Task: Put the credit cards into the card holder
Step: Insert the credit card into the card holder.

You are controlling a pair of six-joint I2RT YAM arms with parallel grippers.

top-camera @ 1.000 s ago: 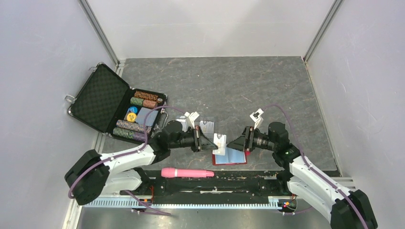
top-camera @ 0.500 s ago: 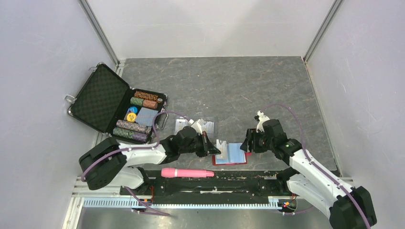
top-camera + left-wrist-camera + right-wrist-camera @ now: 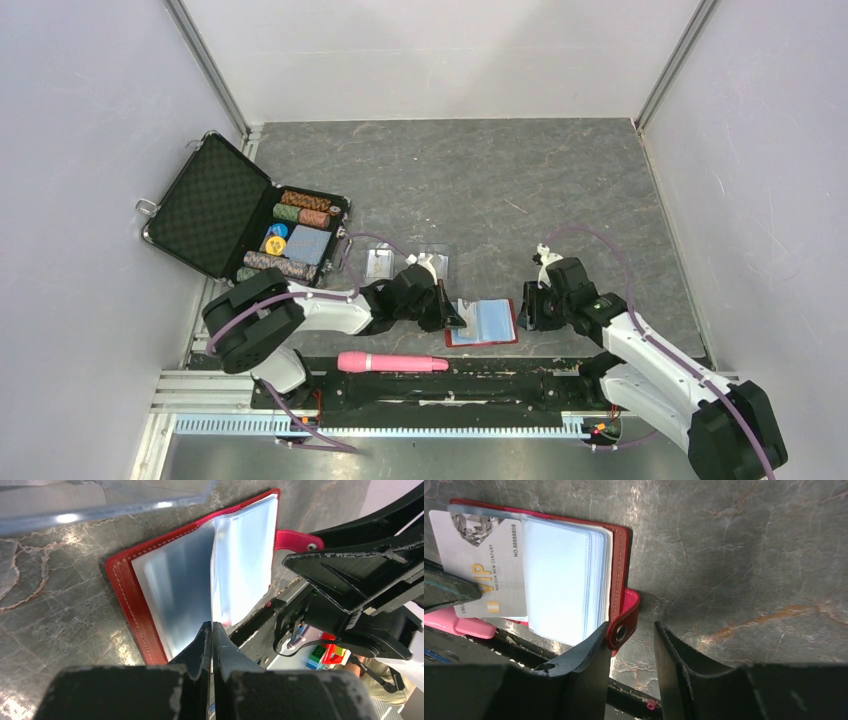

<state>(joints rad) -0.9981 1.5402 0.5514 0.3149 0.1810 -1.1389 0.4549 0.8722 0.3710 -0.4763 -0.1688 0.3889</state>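
The red card holder (image 3: 470, 340) lies open near the table's front edge, pale sleeves up (image 3: 621, 550) (image 3: 135, 595). My left gripper (image 3: 450, 314) (image 3: 212, 626) is shut on a credit card (image 3: 479, 565), pale grey with gold "VIP" lettering. The card lies over the holder's left side, its far edge at the sleeves. In the left wrist view it shows only edge-on between the fingers. My right gripper (image 3: 527, 308) (image 3: 631, 626) is open at the holder's right side. The red snap tab (image 3: 626, 615) sits between its fingers, against the left one.
A clear plastic hinged case (image 3: 405, 263) lies open just behind the left gripper. An open black briefcase (image 3: 215, 205) with poker chips stands at the left. A pink handle-like object (image 3: 392, 362) rests on the front rail below the holder.
My left gripper has carried the card down and right onto the open holder. My right gripper has dropped to the holder's right edge, and its jaws have narrowed around the snap tab.
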